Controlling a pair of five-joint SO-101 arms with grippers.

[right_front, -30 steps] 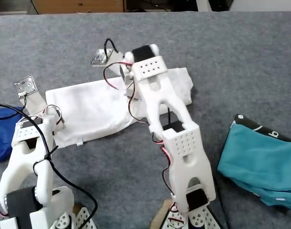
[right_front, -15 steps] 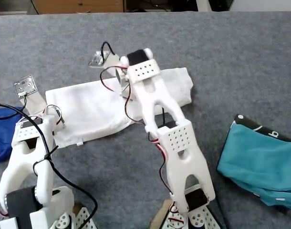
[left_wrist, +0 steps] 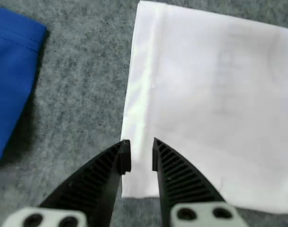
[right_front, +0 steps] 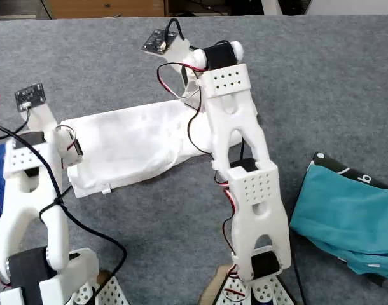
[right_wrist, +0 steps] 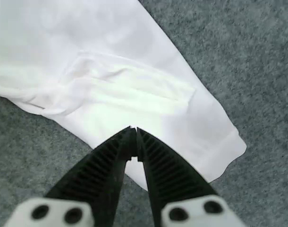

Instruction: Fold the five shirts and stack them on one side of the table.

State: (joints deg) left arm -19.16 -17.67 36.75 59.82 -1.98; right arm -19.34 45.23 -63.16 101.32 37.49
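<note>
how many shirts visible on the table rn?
5: white shirt spread mid-table, blue shirt and a bit of a red one at the left edge, teal shirt at right atop a black one.

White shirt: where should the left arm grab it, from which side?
Pinch the white shirt at its short end hem nearest the blue shirt, from above: it lies flat as a long strip, so likely only edges offer purchase.

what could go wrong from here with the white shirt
The left gripper is barely open over the very edge of the white shirt, so it may catch only the hem and slip. The cloth is bunched near the right gripper, so a fold could come out lopsided. The blue cloth lies close and might get dragged.
</note>
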